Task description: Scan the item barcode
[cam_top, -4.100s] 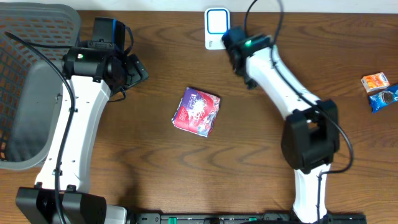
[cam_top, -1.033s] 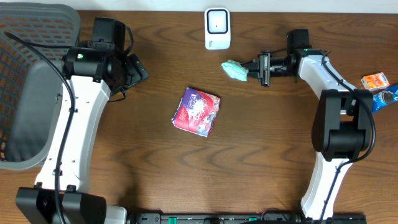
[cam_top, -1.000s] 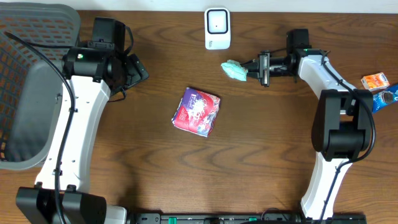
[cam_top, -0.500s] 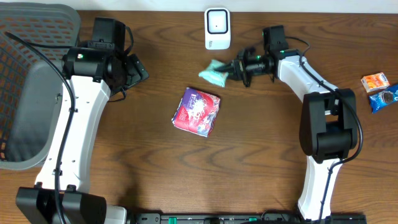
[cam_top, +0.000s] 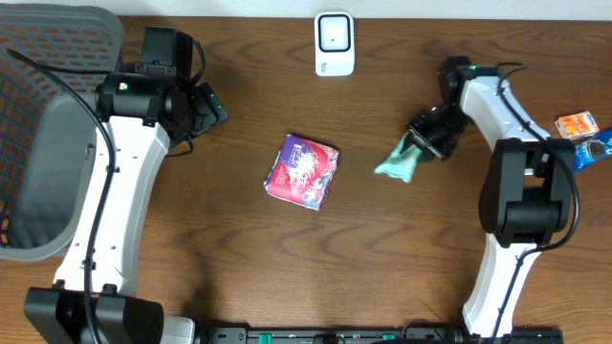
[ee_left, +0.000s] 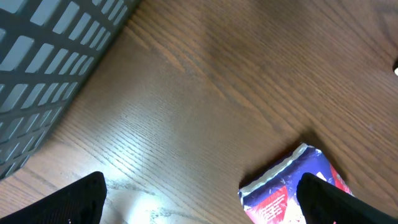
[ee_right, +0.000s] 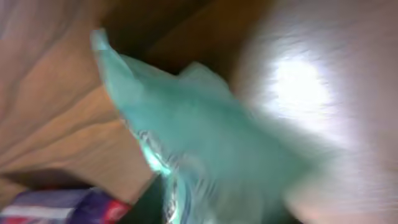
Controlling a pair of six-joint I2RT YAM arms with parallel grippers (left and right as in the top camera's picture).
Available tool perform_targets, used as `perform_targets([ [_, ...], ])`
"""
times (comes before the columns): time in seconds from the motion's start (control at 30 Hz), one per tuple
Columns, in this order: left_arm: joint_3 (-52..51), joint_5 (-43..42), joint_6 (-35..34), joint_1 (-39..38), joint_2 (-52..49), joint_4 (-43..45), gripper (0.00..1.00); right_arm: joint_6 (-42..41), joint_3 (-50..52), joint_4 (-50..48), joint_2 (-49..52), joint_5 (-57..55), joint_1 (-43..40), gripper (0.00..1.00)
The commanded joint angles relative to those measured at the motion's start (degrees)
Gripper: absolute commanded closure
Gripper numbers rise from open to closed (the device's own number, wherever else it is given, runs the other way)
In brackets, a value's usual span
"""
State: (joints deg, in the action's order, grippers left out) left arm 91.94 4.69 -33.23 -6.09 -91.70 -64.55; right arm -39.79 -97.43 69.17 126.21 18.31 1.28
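A white barcode scanner [cam_top: 334, 43] stands at the table's far edge. A teal packet [cam_top: 396, 161] lies at the tip of my right gripper [cam_top: 419, 143], right of the table's middle. It fills the blurred right wrist view as a teal packet [ee_right: 211, 143], and that view hides how the jaws stand. A purple and red packet [cam_top: 304, 170] lies flat at the middle of the table; its corner [ee_left: 292, 186] shows in the left wrist view. My left gripper [cam_top: 212, 107] hangs open and holds nothing, to the packet's far left.
A grey mesh basket [cam_top: 48, 115] fills the left side; its wall [ee_left: 50, 56] shows in the left wrist view. An orange snack pack [cam_top: 578, 125] and a blue one [cam_top: 593, 150] lie at the right edge.
My right arm has swung away from the scanner, right and toward the front, with the teal packet at its tip. The left arm has not moved.
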Motion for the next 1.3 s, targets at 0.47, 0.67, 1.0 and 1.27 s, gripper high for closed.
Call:
perform_targets([
  [0.47, 0.2, 0.72, -0.48, 0.17, 0.02, -0.35, 0.02, 17.79, -12.74, 14.25, 0.02, -10.93, 3.69, 0.18],
  [0.67, 0.2, 0.72, -0.48, 0.17, 0.02, -0.35, 0.02, 11.52, -10.43, 12.41, 0.07, -24.9, 9.27, 0.22],
  [1.0, 0.2, 0.72, -0.48, 0.17, 0.02, -0.35, 0.02, 1.57, -1.11, 2.23, 0.13, -42.36, 18.91, 0.31],
  [1.27, 0.2, 0.72, -0.48, 0.17, 0.02, -0.37, 0.02, -1.81, 8.24, -5.35, 0.13, -45.11, 20.35, 0.53],
])
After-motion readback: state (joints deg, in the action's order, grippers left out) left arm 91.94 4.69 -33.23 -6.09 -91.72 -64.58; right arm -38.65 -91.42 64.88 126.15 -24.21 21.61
